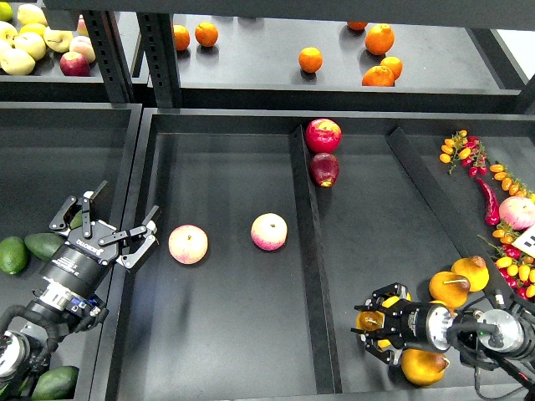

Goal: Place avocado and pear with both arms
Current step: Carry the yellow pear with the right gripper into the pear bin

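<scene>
My right gripper is low in the front of the right compartment, seen from the side, its fingers closed around a yellow-orange pear. Other pears lie close by: one touching the gripper's wrist and two behind it. My left gripper is open and empty above the wall between the left bin and the middle compartment. A dark green avocado lies in the left bin just left of that arm, beside a paler one. Another dark avocado lies at the front left.
Two pink-yellow apples lie in the middle compartment. Two red apples sit by the divider. Oranges are on the upper shelf. Chillies and small tomatoes fill the right bin.
</scene>
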